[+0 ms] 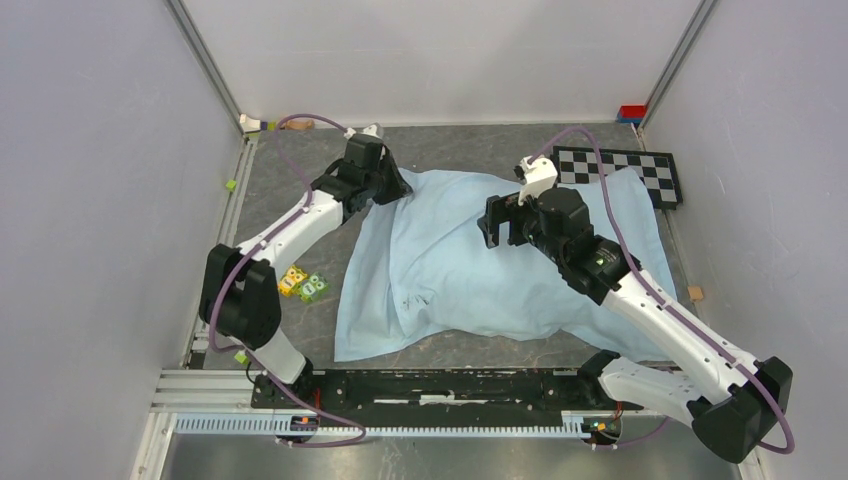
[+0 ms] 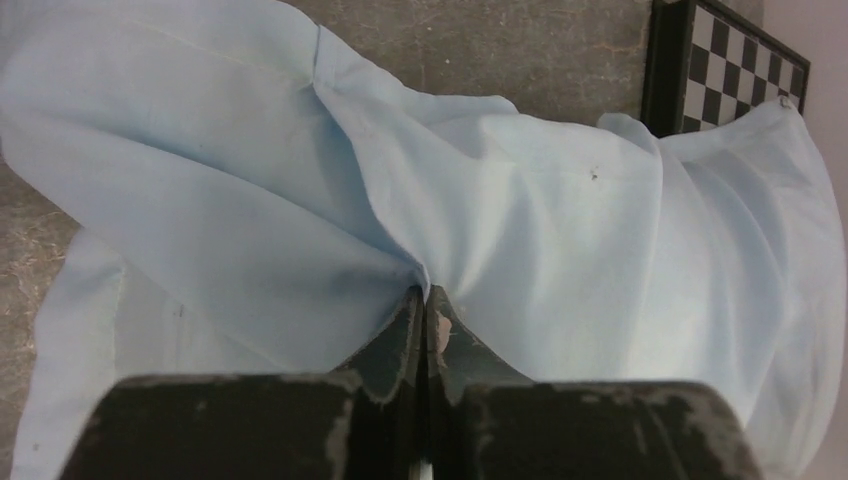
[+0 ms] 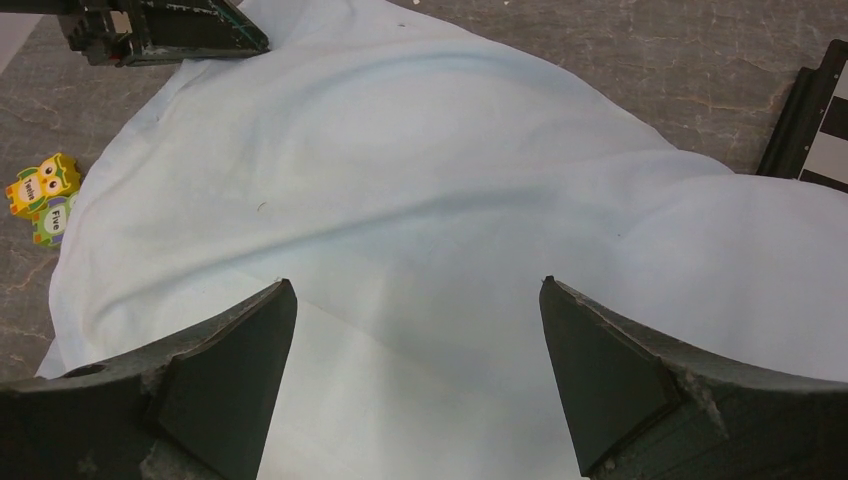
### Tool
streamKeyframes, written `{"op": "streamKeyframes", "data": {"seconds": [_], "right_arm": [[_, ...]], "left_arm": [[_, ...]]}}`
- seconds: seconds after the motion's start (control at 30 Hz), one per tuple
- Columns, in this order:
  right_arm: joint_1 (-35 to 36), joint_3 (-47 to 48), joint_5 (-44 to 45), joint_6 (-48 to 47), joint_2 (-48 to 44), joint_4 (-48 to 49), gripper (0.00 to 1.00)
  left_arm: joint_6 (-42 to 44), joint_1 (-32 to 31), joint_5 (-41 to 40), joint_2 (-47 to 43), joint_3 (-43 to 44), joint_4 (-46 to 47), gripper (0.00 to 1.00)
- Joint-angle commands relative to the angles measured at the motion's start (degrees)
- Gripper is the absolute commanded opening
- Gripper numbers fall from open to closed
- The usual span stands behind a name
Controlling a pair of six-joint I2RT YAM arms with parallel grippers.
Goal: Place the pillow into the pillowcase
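while left fingers point(image 2: 412, 322) clamp tight on the pillowcase point(image 1: 450, 270) | right fingers point(image 3: 250, 340) spread wide — empty | green owl block point(image 3: 52, 220) reads "five"

The pillowcase point(image 1: 440, 275) lies spread and rumpled beneath the right gripper point(image 1: 493, 222), which hangs over its middle with fingers turned toward the left gripper point(image 1: 392, 187) — that one sits at the cloth's far corner. Beyond the right gripper's outer side a checkerboard point(image 1: 655, 172) meets the fabric's edge. Nearer the bases than the left gripper lie two small blocks point(image 1: 303, 285) — yellow and green.
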Motion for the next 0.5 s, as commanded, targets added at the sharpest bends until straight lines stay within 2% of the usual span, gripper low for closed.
{"op": "streamKeyframes", "data": {"seconds": [0.0, 0.23, 0.27, 0.37, 0.47], "right_arm": [[0.51, 1.60, 0.57, 0.60, -0.84, 1.05, 0.98], [0.86, 0.09, 1.48, 0.73, -1.88, 0.60, 0.98], [0.84, -0.15, 1.76, 0.74, -2.12, 0.43, 0.98], [0.82, -0.12, 2.08, 0.85, -2.79, 0.02, 0.98], [0.86, 0.80, 1.98, 0.82, -3.28, -0.35, 0.98]], "left_arm": [[1.47, 2.91, -3.09, 1.43, 4.43, 2.32, 0.02], [1.46, 7.43, -3.11, 4.33, 7.93, 3.07, 0.02], [1.79, 7.88, -3.13, 4.58, 8.54, 2.58, 0.06], [3.58, 8.67, -2.56, 5.68, 11.27, -0.24, 0.30], [5.28, 8.74, -3.18, 3.92, 12.14, -2.25, 0.64]]}}
